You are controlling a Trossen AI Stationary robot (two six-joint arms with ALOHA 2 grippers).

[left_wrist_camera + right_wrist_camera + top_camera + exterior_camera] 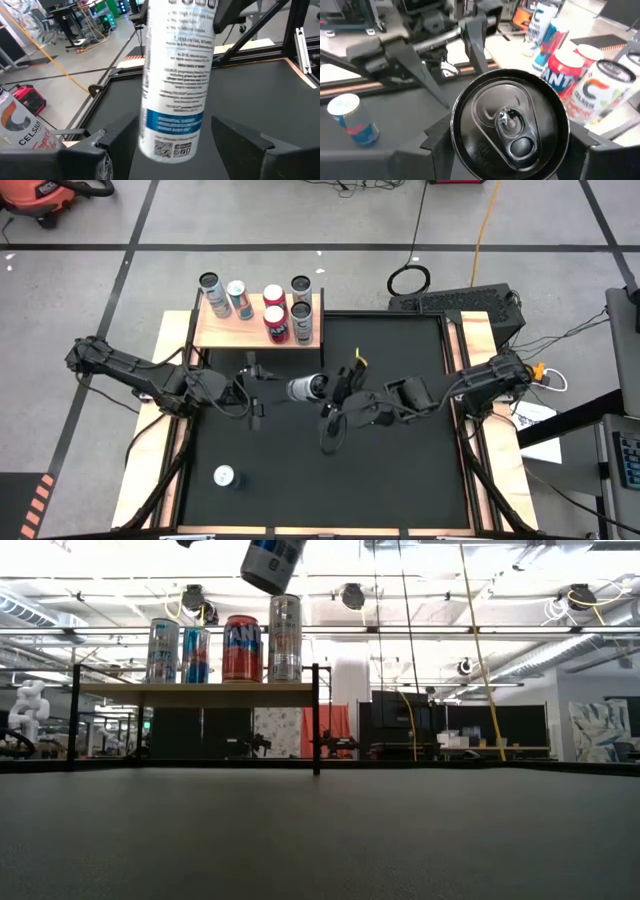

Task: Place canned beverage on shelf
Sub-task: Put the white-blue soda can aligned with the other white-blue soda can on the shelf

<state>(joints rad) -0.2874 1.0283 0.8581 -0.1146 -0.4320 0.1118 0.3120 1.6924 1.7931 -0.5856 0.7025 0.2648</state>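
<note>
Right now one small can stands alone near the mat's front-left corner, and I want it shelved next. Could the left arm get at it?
Probably yes: the left gripper is open and holds nothing, and bare mat separates it from the small can.

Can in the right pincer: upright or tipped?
Tipped. The can lies sideways above the mat, held at its top end by the right pincer; low view shows it tilted overhead.

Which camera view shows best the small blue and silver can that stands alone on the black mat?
The right wrist view shows the small blue and silver can best, upright and from the side. The high view shows only its top. The low and left wrist views do not show it.
</note>
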